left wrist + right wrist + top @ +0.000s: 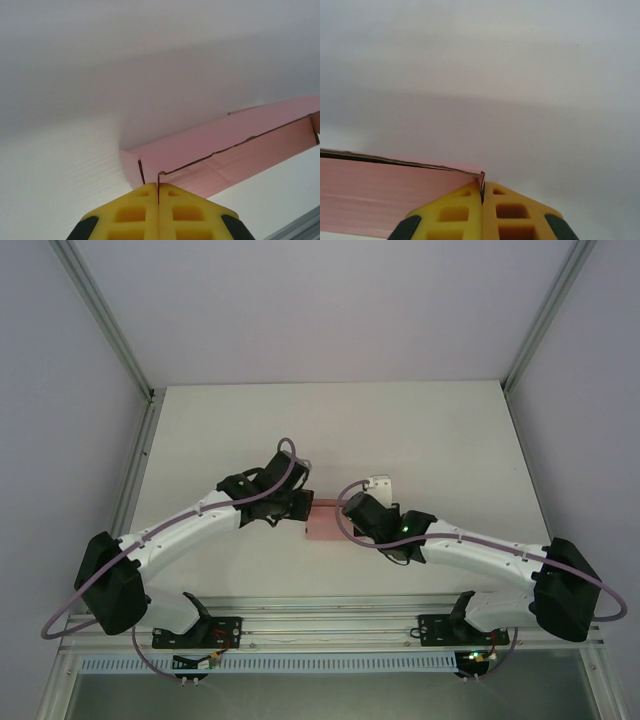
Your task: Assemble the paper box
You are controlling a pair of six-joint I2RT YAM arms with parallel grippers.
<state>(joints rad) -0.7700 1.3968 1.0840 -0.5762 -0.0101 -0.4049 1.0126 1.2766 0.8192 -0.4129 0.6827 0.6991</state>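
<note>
The paper box (322, 521) is a small pale pink folded card shape on the white table between both arms. In the left wrist view the paper box (225, 150) stretches up to the right, its top edges showing a ragged seam. My left gripper (159, 187) is shut on a thin card edge at the box's near corner. Seen from the right wrist, the paper box (385, 195) fills the lower left. My right gripper (482, 186) is shut on the card edge at that box's corner. From above, the left gripper (303, 502) and right gripper (347, 512) flank the box.
The white table (400, 430) has open room behind the box and to both sides. Metal frame posts (140, 390) stand at the back corners. A metal rail (330, 625) with both arm bases runs along the near edge.
</note>
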